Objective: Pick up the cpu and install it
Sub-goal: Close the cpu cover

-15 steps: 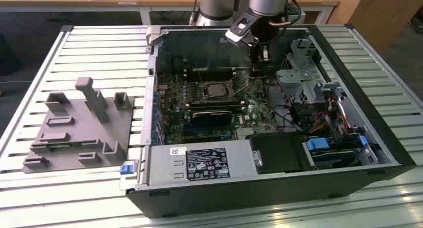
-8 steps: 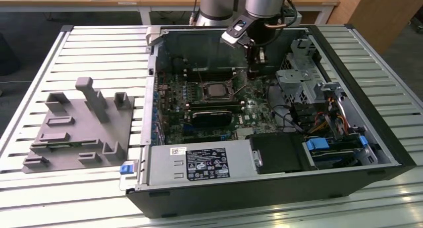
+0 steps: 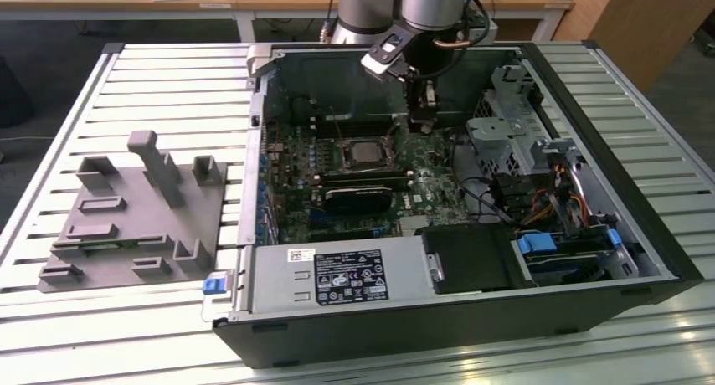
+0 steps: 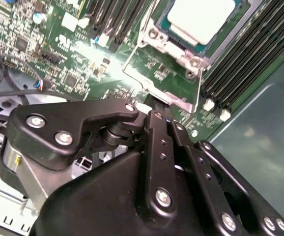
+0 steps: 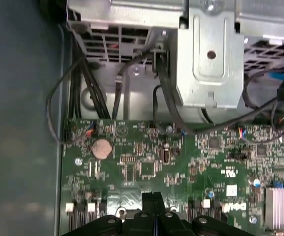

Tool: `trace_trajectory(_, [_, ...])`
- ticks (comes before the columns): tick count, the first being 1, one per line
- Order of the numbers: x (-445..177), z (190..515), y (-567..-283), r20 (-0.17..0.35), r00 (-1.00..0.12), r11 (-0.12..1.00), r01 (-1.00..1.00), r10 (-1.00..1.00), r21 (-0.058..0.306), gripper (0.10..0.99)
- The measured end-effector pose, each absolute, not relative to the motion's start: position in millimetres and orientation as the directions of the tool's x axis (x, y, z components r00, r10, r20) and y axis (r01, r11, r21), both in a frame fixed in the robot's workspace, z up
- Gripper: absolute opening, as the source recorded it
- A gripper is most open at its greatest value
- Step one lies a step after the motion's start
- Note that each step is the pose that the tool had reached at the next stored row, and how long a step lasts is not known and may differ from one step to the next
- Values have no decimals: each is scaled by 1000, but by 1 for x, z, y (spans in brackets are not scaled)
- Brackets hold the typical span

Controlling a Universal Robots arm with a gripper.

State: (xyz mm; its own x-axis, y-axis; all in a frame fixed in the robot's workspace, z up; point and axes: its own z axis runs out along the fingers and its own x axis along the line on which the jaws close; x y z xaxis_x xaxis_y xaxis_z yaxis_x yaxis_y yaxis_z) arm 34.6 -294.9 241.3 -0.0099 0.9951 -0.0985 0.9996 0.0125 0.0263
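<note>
**Inspector A:** Where is the cpu found?

**Inspector B:** The cpu [image 3: 363,153] is found lying in its socket on the green board [image 3: 438,174]. The socket sits toward the far wall of the computer case [image 3: 659,234], which stands on the slatted table [image 3: 167,92]. In the second wrist view its pale top is seen flat within the metal frame [image 4: 152,35]. A grey tray [image 3: 134,213] is noted on the table beside the case, on the exterior view's left.

**Inspector A:** And the state of the tool?

**Inspector B:** The gripper [image 3: 423,121] is recorded inside the case, above the board and just beside the socket, on the exterior view's right. In the first wrist view its fingertips [image 5: 148,200] are seen pressed together with nothing between them. The cpu is not held.

**Inspector A:** What step is judged to be in hand, and how is it done well?

**Inspector B:** The chip is judged to be placed, with the securing part of the installation in hand. Whether the frame is clamped down cannot be told. The chip should be confirmed flush, not tilted, before any force is applied. Any push is best given slowly and on metal only. The closed tips should be kept off the chip's top and off the small parts on the board. The black cables [image 5: 156,98] near the steel cage should be kept clear of the arm.
</note>
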Motion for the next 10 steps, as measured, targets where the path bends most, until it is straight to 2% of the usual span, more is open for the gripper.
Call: trace_trajectory(10, [16, 239, -295, -99, -10, 13, 1000, 995, 26, 106])
